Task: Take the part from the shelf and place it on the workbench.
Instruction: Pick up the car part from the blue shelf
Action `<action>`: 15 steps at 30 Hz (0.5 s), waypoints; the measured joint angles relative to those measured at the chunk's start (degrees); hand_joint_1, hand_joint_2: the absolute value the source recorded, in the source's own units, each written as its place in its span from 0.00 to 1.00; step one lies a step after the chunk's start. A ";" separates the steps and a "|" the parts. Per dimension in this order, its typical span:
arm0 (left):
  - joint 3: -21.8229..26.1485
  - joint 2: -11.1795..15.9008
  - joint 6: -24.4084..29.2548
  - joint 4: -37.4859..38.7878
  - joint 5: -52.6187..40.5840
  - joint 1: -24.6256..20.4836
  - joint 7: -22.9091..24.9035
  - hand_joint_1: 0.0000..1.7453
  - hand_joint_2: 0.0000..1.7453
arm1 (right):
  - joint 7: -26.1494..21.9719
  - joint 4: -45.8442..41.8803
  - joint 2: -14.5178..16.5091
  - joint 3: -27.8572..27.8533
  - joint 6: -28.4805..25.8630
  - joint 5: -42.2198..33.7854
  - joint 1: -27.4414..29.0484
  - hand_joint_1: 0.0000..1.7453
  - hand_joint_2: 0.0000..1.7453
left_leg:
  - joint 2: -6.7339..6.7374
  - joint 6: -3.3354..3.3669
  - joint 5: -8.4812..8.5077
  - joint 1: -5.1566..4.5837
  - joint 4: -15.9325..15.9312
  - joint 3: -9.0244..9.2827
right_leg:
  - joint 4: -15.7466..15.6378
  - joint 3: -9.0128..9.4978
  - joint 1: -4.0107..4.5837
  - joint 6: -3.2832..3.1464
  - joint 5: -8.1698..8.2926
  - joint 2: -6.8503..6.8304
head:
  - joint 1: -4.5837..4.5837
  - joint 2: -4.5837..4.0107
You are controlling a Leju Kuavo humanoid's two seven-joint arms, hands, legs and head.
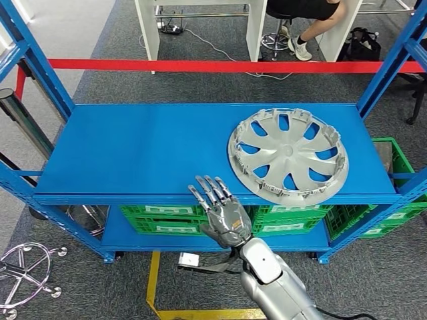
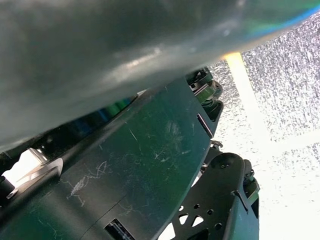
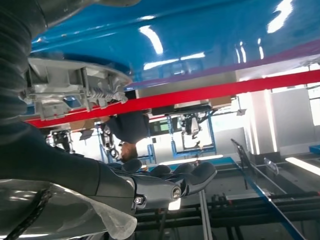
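The part is a silver wheel cover (image 1: pixel 287 155) with curved spokes, lying flat on the right half of the blue shelf (image 1: pixel 136 150). My right hand (image 1: pixel 222 213) hovers at the shelf's front edge, just left of and in front of the cover, fingers stretched out and apart, holding nothing. In the right wrist view the cover's ribbed rim (image 3: pixel 71 90) lies against the shelf surface (image 3: pixel 181 35), with my right hand's fingers (image 3: pixel 177 182) extended a short way from it.
Blue uprights (image 1: pixel 385 63) frame the shelf at each end. A red beam (image 1: pixel 216 66) crosses behind it. Green crates (image 1: pixel 282 223) fill the lower level. A person sits on a stool (image 1: pixel 302 27) by white desks beyond. A chair base (image 1: pixel 25 270) lies on the floor at left.
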 joint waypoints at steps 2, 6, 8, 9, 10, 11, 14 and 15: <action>-0.01 -0.01 0.17 0.00 -0.14 0.00 0.29 0.00 0.00 | 0.00 0.19 -0.34 -0.74 -0.01 -0.41 -0.59 0.00 1.00 | 0.00 0.00 0.00 0.00 0.01 0.00 | 0.00 0.00 0.00 0.00 0.00 -0.01 | 0.01 0.00; -0.01 -0.03 0.38 0.00 -0.27 0.00 0.69 0.00 0.00 | -2.27 -0.50 -0.61 -3.02 -0.03 -2.80 -0.70 0.00 1.00 | 0.00 0.00 0.00 0.00 0.02 0.00 | 0.00 0.01 0.00 0.00 0.00 -0.01 | 0.01 0.00; -0.01 -0.04 0.48 0.00 -0.26 -0.01 0.78 0.00 0.00 | -4.78 -1.74 -0.63 -4.26 -0.04 -4.70 -0.15 0.00 1.00 | 0.00 0.00 0.00 0.00 0.03 0.00 | 0.00 0.00 0.00 0.00 0.00 -0.01 | 0.01 0.00; -0.01 -0.04 0.53 0.00 -0.26 -0.01 0.80 0.00 0.00 | -6.02 -2.65 -0.62 -4.90 -0.04 -5.33 0.26 0.00 1.00 | 0.00 0.00 0.00 0.00 0.03 0.00 | 0.00 0.01 0.00 0.00 0.00 -0.01 | 0.00 0.00; -0.01 -0.04 0.56 0.00 -0.26 0.00 0.82 0.00 0.00 | -6.93 -3.61 -0.61 -5.51 -0.04 -5.63 0.69 0.00 1.00 | 0.00 0.00 -0.01 0.00 0.02 -0.01 | 0.00 0.01 0.00 0.00 0.00 -0.01 | 0.00 0.00; -0.01 -0.04 0.56 0.00 -0.26 0.00 0.82 0.00 0.00 | -7.52 -4.59 -0.61 -6.12 -0.04 -5.65 1.08 0.00 1.00 | 0.00 0.00 -0.01 0.00 0.02 -0.01 | 0.00 0.00 0.00 0.00 0.00 -0.01 | -0.01 0.00; -0.01 -0.05 0.56 0.00 -0.26 -0.01 0.82 0.00 0.00 | -7.83 -7.07 -0.60 -7.58 -0.04 -5.01 1.90 0.00 1.00 | 0.00 0.00 -0.01 0.00 0.02 -0.01 | 0.00 0.00 0.00 0.00 0.00 -0.01 | -0.01 0.00; -0.01 -0.06 0.56 0.00 -0.26 -0.01 0.82 0.00 0.00 | -7.80 -7.73 -0.60 -7.98 -0.04 -4.87 2.05 0.00 1.00 | 0.00 0.00 -0.01 0.00 0.02 -0.01 | 0.00 0.00 0.01 0.00 0.00 -0.01 | -0.01 0.00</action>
